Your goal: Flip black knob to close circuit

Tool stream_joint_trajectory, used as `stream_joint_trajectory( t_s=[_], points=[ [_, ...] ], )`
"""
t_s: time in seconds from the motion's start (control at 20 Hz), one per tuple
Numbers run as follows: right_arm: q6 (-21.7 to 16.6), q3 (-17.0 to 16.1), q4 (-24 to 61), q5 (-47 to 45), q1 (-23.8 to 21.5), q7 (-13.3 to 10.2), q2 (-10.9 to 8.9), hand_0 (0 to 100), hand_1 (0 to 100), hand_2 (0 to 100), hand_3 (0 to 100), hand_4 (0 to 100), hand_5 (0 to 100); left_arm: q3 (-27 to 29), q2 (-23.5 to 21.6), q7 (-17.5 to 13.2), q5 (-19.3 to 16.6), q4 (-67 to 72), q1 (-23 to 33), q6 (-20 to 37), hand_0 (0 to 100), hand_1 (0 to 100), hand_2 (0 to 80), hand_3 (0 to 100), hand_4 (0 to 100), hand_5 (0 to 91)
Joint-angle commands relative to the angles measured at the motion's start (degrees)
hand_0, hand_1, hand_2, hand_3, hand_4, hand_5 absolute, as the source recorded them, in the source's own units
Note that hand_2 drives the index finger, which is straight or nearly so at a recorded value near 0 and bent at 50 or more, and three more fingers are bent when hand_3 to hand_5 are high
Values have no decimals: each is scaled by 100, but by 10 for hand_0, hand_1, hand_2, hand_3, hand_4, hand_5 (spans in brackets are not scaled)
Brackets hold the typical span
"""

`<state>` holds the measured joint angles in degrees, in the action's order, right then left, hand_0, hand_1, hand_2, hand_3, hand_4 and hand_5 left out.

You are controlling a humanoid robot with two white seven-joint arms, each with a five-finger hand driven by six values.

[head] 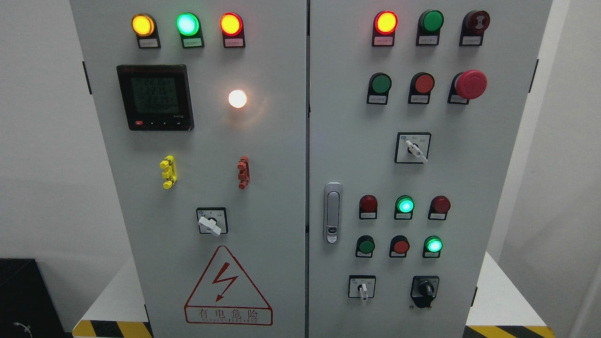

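While no robot hand shows anywhere in the head view, cannot tell whether either one is open, closed or gripping. Facing a tall grey electrical cabinet with two doors, seen straight on and filling most of the frame.

On the left door: three lit lamps across the top, amber, green and red; below them a dark digital meter with faint readings, and beside it a glowing white lamp. Lower down, a yellow clip and a red clip, then a white-handled rotary switch, then a red triangular high-voltage warning sign with Chinese text.

On the right door: rows of red and green lamps and push buttons, a red mushroom emergency stop at upper right, a white-handled selector mid-door, and a metal door latch near the seam. Along the bottom, a small white-handled switch and, just to its right, the black knob on a black plate, at the lower right of the right door.

Black knob untouched, standing about upright, perhaps tilted slightly; exact position mark too small to read. Judging from this, task not yet begun: reaching for the knob, grasping it and turning it all left to do.
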<state>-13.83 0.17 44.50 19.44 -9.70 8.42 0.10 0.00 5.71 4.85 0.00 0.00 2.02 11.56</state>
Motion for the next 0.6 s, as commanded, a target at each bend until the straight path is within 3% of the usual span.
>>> stream_joint_trajectory(
  t_s=[0.0,0.2,0.55],
  points=[
    [-111,-70,902,402,-67,-94,131,0,311,247,378,268,56,-123,0,-1,-123,123,0,-5,0,0,0,0,0,0],
    [-295,-70,920,481,-58,-164,113,0,320,359,532,414,227,-123,0,-1,-123,123,0,-4,0,0,0,0,0,0],
    [-419,-79,1086,858,-50,-489,87,0,344,579,731,551,471,-123,0,-1,-123,123,0,-5,0,0,0,0,0,0]
  ],
)
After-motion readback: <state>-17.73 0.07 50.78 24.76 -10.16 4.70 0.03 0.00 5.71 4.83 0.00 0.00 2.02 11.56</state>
